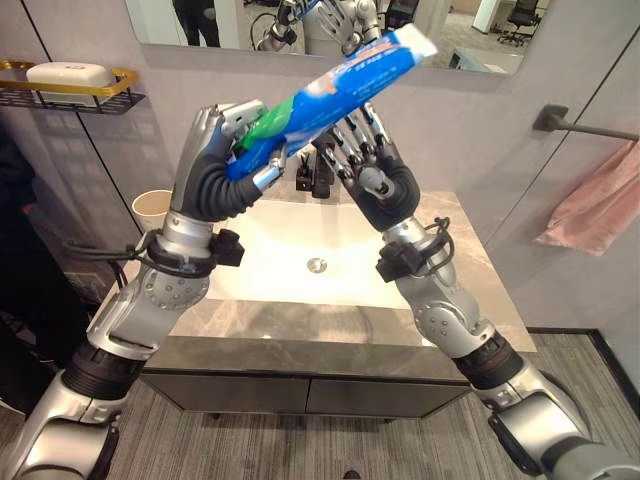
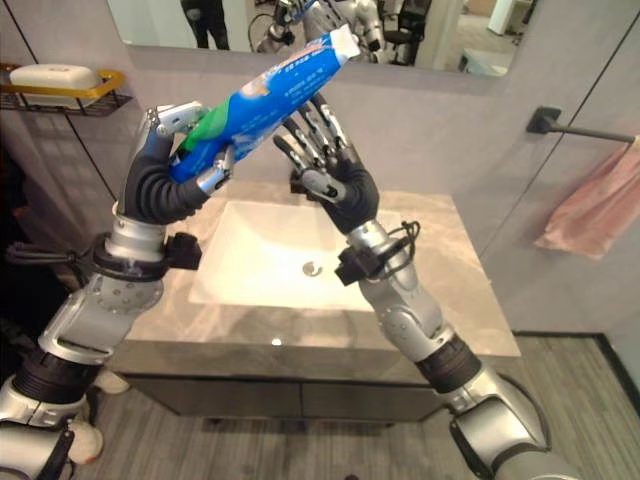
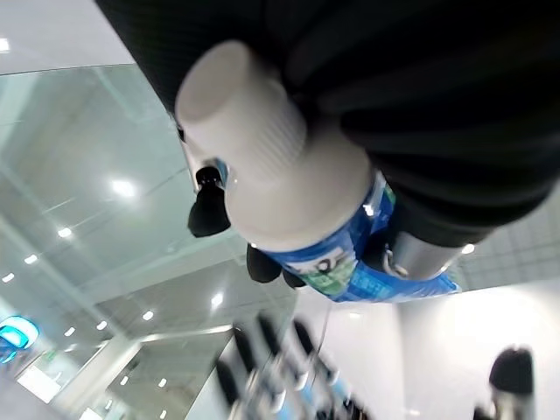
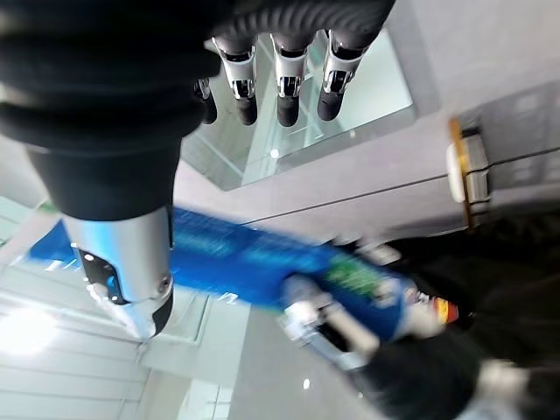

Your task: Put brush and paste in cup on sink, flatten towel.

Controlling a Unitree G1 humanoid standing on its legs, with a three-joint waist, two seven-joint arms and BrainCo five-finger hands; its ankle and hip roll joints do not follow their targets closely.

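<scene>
A blue and green toothpaste tube [image 1: 340, 90] is held high above the sink, slanting up to the right. My left hand [image 1: 215, 170] is shut on its lower end, and its white cap [image 3: 254, 149] sticks out past the palm. My right hand [image 1: 375, 180] is raised just beside and below the tube, open with straight fingers [image 4: 280, 79], holding nothing. A pale cup [image 1: 150, 208] stands on the counter at the sink's left, behind my left arm. A pink towel [image 1: 600, 200] hangs bunched from a bar [image 1: 585, 128] on the right wall.
The white basin [image 1: 290, 260] is set in a grey stone counter [image 1: 300, 325], with a dark faucet [image 1: 315, 180] at its back. A gold-railed shelf [image 1: 70, 95] with a white soap bar is on the left wall. A mirror [image 1: 220, 25] hangs above.
</scene>
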